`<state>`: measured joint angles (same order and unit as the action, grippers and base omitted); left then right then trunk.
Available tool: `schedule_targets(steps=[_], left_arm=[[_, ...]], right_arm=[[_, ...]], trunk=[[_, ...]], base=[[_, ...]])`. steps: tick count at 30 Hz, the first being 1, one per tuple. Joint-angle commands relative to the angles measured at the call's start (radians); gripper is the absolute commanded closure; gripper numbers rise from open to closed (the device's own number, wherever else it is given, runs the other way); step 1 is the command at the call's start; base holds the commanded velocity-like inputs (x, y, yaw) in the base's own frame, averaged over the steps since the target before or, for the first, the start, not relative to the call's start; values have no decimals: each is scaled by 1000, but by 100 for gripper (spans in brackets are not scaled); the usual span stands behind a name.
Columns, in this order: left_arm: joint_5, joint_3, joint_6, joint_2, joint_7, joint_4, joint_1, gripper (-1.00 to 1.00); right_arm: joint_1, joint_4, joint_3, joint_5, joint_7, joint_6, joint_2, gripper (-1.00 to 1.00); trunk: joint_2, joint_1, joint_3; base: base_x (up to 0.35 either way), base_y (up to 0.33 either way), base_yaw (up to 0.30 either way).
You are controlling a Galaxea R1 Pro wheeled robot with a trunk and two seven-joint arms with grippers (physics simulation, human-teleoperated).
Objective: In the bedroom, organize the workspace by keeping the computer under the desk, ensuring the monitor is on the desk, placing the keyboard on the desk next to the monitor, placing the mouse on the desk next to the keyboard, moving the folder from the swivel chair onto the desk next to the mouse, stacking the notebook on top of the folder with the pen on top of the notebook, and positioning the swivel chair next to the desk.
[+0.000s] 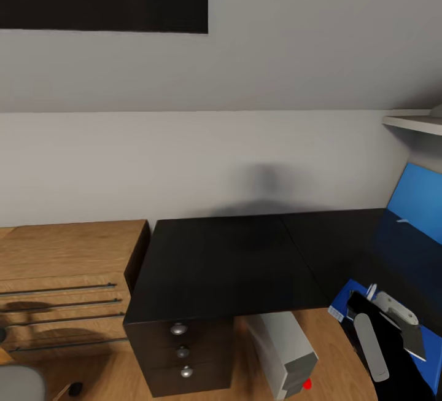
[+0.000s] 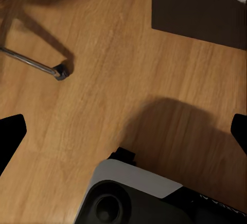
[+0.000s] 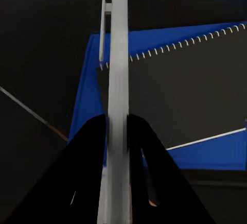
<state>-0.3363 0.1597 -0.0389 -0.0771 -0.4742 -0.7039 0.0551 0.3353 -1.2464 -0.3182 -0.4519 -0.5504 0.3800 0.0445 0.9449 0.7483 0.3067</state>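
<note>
Notebook [image 3: 195,85] already on folder [image 3: 87,95] on bench [image 1: 233,260], our right hand [image 3: 119,126] pinching pen [image 3: 118,80] above it; we see computer [image 1: 285,346] beneath.

desk [image 1: 227,260] top bare toward wall; shelf [image 1: 412,122] overhangs right corner.

The desk [image 1: 245,253] top is glossy black, smooth. Beside it, the chest of drawers [image 1: 61,266] shows matt wood grain, like the floor [image 2: 103,80]. The computer [image 1: 282,342] under the desk looks smooth grey plastic. The chair's leg [image 2: 31,63] is shiny metal.
</note>
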Motion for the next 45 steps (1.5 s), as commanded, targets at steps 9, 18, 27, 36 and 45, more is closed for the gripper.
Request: schedule_targets(steps=[9, 18, 27, 36, 45], left_arm=[[-10, 3, -4, 1, -6, -2, 0, -100], [-11, 3, -4, 1, -6, -2, 0, -100], [-11, 3, -4, 1, -6, -2, 0, -100], [-12, 4, -4, 0, -6, -2, 0, -100], [-13, 3, -4, 0, -7, -2, 0, -100]], right_arm=[[1, 11, 2, 44, 0, 7, 36, 100], [1, 83, 2, 50, 3, 8, 114, 100], [9, 147, 2, 50, 4, 8, 146, 100], [50, 252, 12, 52, 6, 7, 159, 100], [66, 281, 17, 53, 17, 6, 159, 100]], trunk=[[1, 1, 1], [1, 1, 1], [1, 1, 1], [1, 1, 1], [1, 1, 1]], base=[[106, -102, 0], [4, -4, 0], [0, 0, 0], [0, 0, 0], [0, 0, 0]])
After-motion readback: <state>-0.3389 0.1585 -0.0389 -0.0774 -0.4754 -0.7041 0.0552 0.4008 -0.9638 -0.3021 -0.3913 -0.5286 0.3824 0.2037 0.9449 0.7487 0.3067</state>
